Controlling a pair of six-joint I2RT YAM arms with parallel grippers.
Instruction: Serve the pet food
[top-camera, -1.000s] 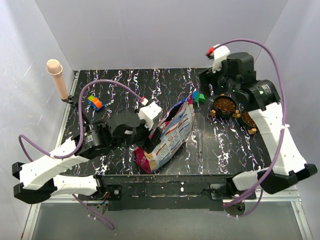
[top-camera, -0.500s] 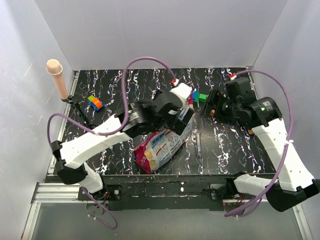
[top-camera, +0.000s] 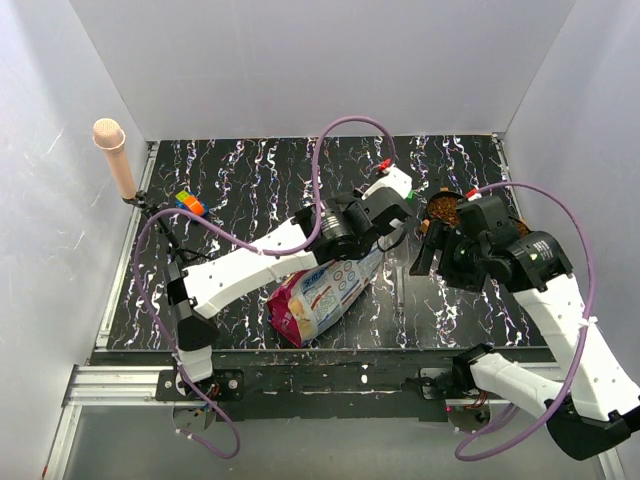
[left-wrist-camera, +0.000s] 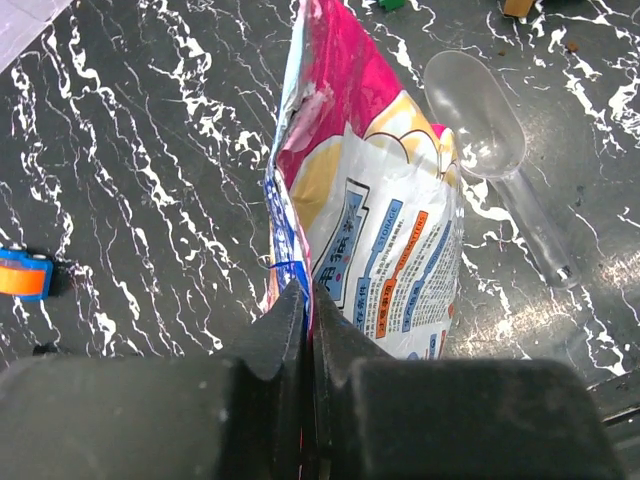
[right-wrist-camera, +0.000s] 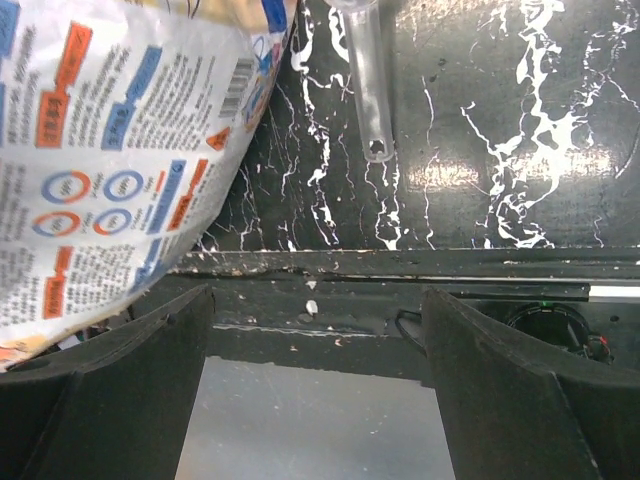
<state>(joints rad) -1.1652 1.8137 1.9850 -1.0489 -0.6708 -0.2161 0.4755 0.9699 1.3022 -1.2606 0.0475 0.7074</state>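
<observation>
– Bag (top-camera: 318, 296) where?
– Lower centre of top view, lying on the surface (top-camera: 250, 170), top end raised toward mid-frame. Pink and blue, printed side up.
– State of left hand (left-wrist-camera: 306, 295)?
– Fingers together, clamped on the bag's top edge; its wrist view shows the film pinched between them.
– And right hand (right-wrist-camera: 317, 295)?
– Fingers wide apart, nothing between them. Sits right of the bag in top view; its wrist view looks at the surface's near edge, bag at upper left of that frame.
– Any kibble (top-camera: 447, 209) visible?
– Yes, brown pellets in a black bowl (top-camera: 431, 204), right of centre, just above the right arm.
– Scoop (left-wrist-camera: 478, 95)?
– Clear, on the surface just right of the bag, upper right of left wrist view, handle running to lower right. Neither hand touches it.
– Rest?
– Coloured blocks (top-camera: 187, 202) at left, well apart from the bag; pink-tipped post (top-camera: 112, 150) upper left.
</observation>
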